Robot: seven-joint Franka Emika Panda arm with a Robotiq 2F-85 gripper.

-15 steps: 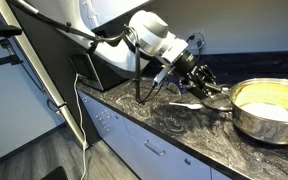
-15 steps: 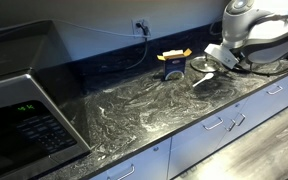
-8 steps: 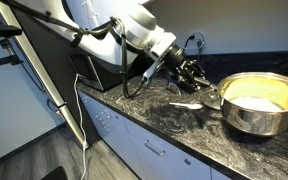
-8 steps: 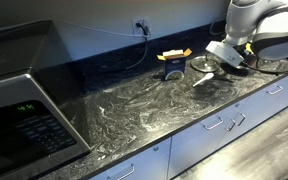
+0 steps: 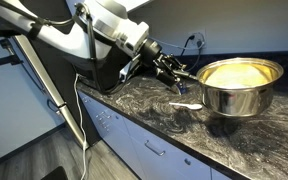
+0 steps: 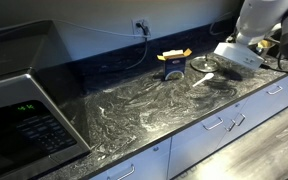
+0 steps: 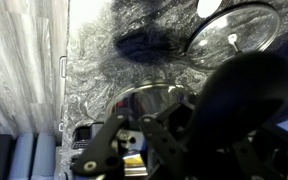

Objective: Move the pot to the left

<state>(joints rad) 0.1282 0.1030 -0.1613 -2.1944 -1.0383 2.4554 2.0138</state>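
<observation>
The shiny steel pot [image 5: 239,88] with a yellowish inside hangs tilted above the dark marble counter [image 5: 154,115]. My gripper [image 5: 191,73] is shut on the pot's near rim or side handle and carries it. In the wrist view the pot's steel wall [image 7: 149,100] lies right under the dark fingers [image 7: 149,135]. In an exterior view the gripper [image 6: 246,55] is at the far right and the pot is mostly hidden behind the arm.
The flat glass lid [image 7: 234,30] with a knob lies on the counter, and it also shows in an exterior view [image 6: 204,66]. A dark blue box with yellow flaps stands near the back wall. A microwave [image 6: 24,100] fills one end of the counter. Drawers run below the counter edge.
The pot was resting on the counter. Now it is lifted off and carried up and sideways with the gripper. The arm has risen and swung back. The lid has not moved.
</observation>
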